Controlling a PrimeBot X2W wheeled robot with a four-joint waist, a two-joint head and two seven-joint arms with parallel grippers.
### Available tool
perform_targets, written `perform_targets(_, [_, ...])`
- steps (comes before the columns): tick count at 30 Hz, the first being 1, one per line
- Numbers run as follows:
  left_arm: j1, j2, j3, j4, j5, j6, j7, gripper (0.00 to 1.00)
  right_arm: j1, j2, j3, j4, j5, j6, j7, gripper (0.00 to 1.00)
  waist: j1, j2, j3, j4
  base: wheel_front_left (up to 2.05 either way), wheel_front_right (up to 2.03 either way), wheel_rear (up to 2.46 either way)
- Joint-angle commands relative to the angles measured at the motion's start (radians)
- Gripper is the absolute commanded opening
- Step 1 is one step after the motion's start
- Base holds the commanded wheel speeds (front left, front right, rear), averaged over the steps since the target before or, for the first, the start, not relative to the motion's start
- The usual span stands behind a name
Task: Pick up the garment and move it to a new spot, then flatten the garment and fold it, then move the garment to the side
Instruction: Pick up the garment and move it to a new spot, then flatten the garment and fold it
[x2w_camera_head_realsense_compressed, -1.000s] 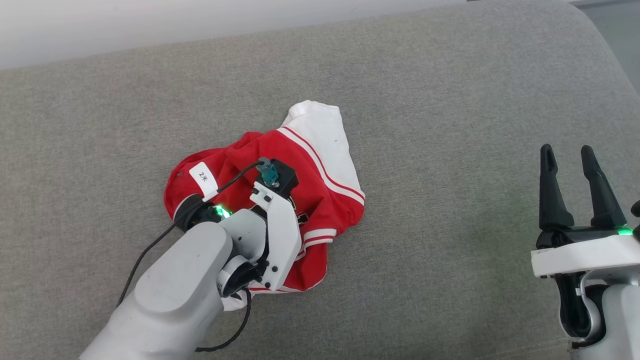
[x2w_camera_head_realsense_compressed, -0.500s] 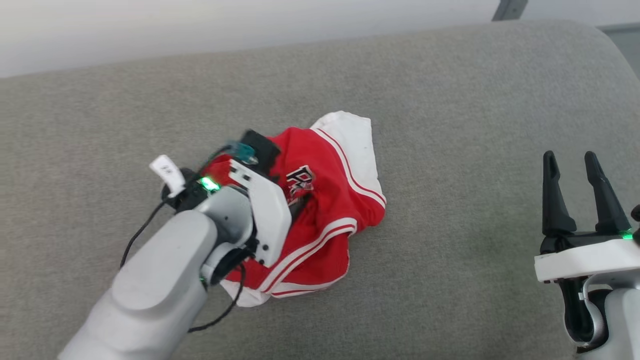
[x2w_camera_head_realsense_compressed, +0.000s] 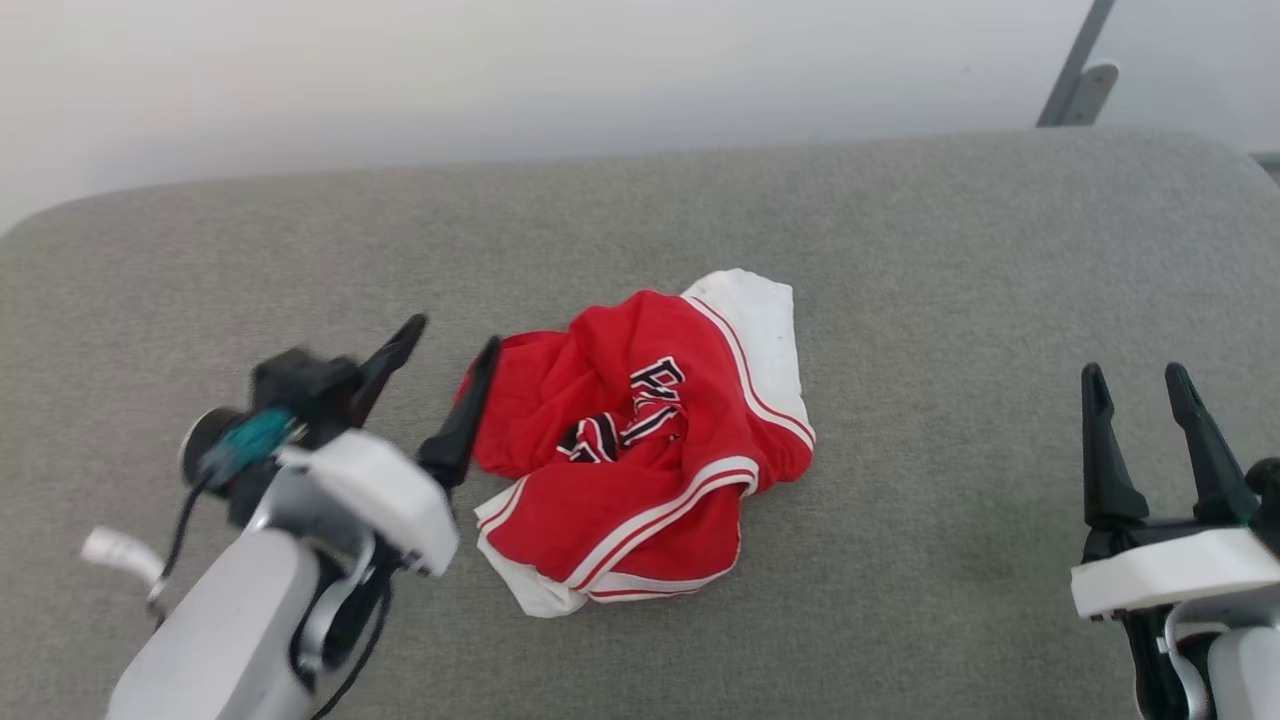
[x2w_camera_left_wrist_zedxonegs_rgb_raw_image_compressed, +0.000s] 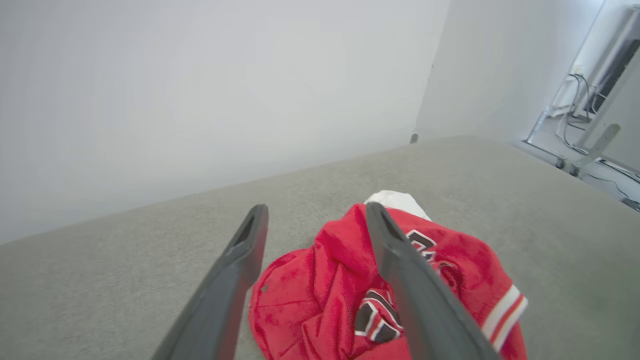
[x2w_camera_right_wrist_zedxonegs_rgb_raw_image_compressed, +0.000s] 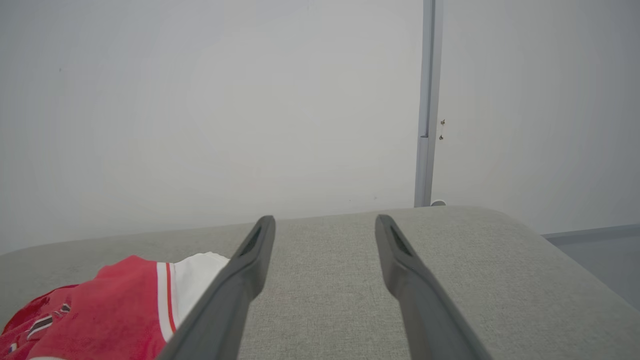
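My left fingers (x2w_camera_head_realsense_compressed: 462, 420) have let go and drawn back, spread wide, leaving the red white-sleeved jersey (x2w_camera_head_realsense_compressed: 640, 450) crumpled on the grey cushion (x2w_camera_head_realsense_compressed: 950, 300), my right fingers (x2w_camera_head_realsense_compressed: 1105, 460) also apart.

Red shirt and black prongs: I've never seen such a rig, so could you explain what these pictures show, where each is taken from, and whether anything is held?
This is a two-armed robot. One picture looks down from a camera on its head; the other two look along the dark fingers from wrist cameras. A crumpled red jersey with white sleeves lies on a grey upholstered surface. The left gripper stands open right beside the jersey; the right gripper is open, well apart from it. Nothing is held.
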Motion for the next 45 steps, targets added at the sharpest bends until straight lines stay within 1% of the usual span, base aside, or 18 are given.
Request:
perform_targets(1, [0.025,0.01,0.007,-0.006,0.004,0.006,-0.026,1.0,0.012,-0.003,-0.003,0.008,-0.004,0.0,-0.004,1.0,0.0,-0.0001,-0.015,0.014,0.0,0.0,0.0])
perform_targets(4, [0.094,0.025,0.048,-0.02,-0.015,0.024,-0.113,1.0,0.022,-0.003,-0.005,0.011,-0.005,0.0,-0.004,1.0,0.0,-0.0001,-0.031,0.028,0.0,0.0,0.0])
perform_targets(5, [0.137,0.034,0.073,-0.025,-0.031,0.036,-0.153,1.0,0.03,-0.004,-0.01,0.013,-0.005,0.0,-0.004,1.0,0.0,-0.0001,-0.037,0.04,0.0,0.0,0.0])
perform_targets(7, [0.158,0.037,0.085,-0.03,-0.039,0.04,-0.17,1.0,0.034,-0.007,-0.013,0.015,-0.004,0.0,-0.003,1.0,0.0,-0.0001,-0.04,0.047,0.0,0.0,0.0])
perform_targets(8, [0.204,0.041,0.116,-0.037,-0.055,0.049,-0.196,1.0,0.041,-0.007,-0.018,0.014,-0.008,0.0,-0.002,1.0,0.0,-0.0001,-0.045,0.057,0.0,0.0,0.0])
perform_targets(14, [0.327,0.042,0.196,-0.061,-0.082,0.041,-0.231,1.0,0.052,-0.001,-0.033,0.006,-0.017,0.0,0.007,1.0,0.0,-0.0001,-0.057,0.083,0.0,0.0,0.0])
perform_targets(16, [0.368,0.029,0.225,-0.069,-0.085,0.036,-0.234,1.0,0.056,0.0,-0.035,0.006,-0.018,0.0,0.008,1.0,0.0,-0.0001,-0.061,0.09,0.0,0.0,0.0])
perform_targets(18, [0.395,0.015,0.265,-0.089,-0.066,0.038,-0.235,1.0,0.06,0.002,-0.035,0.005,-0.02,0.0,0.011,1.0,0.0,-0.0001,-0.066,0.095,0.0,0.0,0.0])
perform_targets(22, [0.46,-0.032,0.337,-0.111,-0.019,0.015,-0.236,1.0,0.069,0.006,-0.032,0.008,-0.021,0.0,0.014,1.0,0.0,-0.0001,-0.076,0.1,0.0,0.0,0.0])
perform_targets(27, [0.523,-0.089,0.411,-0.122,0.031,-0.035,-0.236,1.0,0.082,0.014,-0.032,0.019,-0.02,0.0,0.011,1.0,0.0,-0.0001,-0.094,0.101,0.0,0.0,0.0])
perform_targets(31, [0.55,-0.125,0.456,-0.121,0.056,-0.065,-0.236,1.0,0.097,0.025,-0.038,0.03,-0.019,0.0,0.006,1.0,0.0,-0.0001,-0.105,0.098,0.0,0.0,0.0])
perform_targets(36, [0.568,-0.158,0.496,-0.119,0.084,-0.091,-0.236,1.0,0.112,0.035,-0.044,0.038,-0.021,0.0,-0.001,1.0,0.0,-0.0001,-0.111,0.094,0.0,0.0,0.0])
perform_targets(45, [0.585,-0.203,0.527,-0.123,0.109,-0.116,-0.236,1.0,0.129,0.051,-0.054,0.038,-0.022,0.0,-0.005,1.0,0.0,-0.0001,-0.111,0.095,0.0,0.0,0.0])
